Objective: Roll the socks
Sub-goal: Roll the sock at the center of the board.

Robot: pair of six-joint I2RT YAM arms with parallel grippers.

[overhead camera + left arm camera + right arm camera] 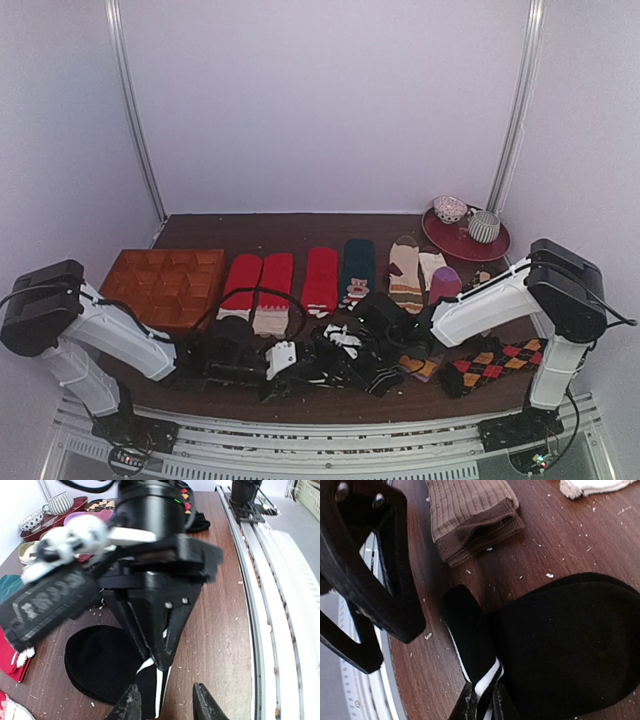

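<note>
Two grippers were crowded over one black sock (570,645) near the front edge of the table (545,540), and this was close work. The right gripper (485,707) was clamped on the white-banded cuff (487,677), fingers squeezed together with the stripe pinched between them. The cuff end was drawn out into a narrow strip while the toe end lay flat and broad on the wood. The left gripper (165,707) sat low with its fingers apart, one either side of that same strip, and nothing was gripped yet.

By my read, the roll had barely begun: there was a pinch, but no turn in the fabric that I could see. To do this well, the left fingers needed to close on the strip right beside the right gripper's pinch, so both held one firm edge. Then the cuff had to be folded low over the body and wound square to the sock's length. Lifting high would likely have dragged the whole sock instead of curling it. The flat toe wanted to stay put as the anchor.

Room was tight. A tan sock (470,520) lay just beyond, near enough to snag.
</note>
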